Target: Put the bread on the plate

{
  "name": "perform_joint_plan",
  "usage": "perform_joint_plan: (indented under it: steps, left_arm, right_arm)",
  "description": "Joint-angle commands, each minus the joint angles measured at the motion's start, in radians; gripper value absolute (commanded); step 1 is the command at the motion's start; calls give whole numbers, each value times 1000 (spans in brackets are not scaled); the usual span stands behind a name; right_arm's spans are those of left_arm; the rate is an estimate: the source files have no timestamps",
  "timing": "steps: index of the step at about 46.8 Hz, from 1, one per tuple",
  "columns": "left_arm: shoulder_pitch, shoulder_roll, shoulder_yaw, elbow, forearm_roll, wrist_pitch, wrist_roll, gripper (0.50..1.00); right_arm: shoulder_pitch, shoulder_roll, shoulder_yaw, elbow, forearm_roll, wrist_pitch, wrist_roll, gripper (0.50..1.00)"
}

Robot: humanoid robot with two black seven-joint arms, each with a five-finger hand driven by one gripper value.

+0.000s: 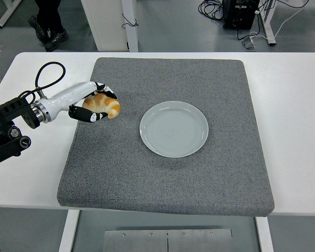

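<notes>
While the left robot hand (94, 105) curls its fingers around the bread (104, 105), a golden croissant, the load sits near the left edge of the grey mat (168, 173) covering the counter (294, 121), apparently raised a little off the surface. The plate (174, 128) lies empty to the right, well apart from the bread. The grasp looks secured, so the carry is the step in hand. Next comes a lift up and back toward the far left edge of the table, away from the plate, with the fingers still holding the bread.
</notes>
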Motion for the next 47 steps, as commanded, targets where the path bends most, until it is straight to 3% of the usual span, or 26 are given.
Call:
perform_joint_plan:
  steps: [1,15,31,40,47]
  left_arm:
    - [-40,27,-3,-22,-3,-23,0,500]
    - [-184,86,-4,-35,-29,-112,0,500]
    - [-337,93,0,-35,-34,-194,2,500]
    - [-382,69,3,-39,-31,-208,3,500]
    - [-433,2,16,-44,-17,-209,10,500]
  right_arm:
    - [0,0,0,0,0,0,0,1000]
    - [0,0,0,0,0,0,0,1000]
    - [0,0,0,0,0,0,0,1000]
    - [0,0,-2,2,0,0,0,1000]
    - [0,0,-2,0,0,0,0,1000]
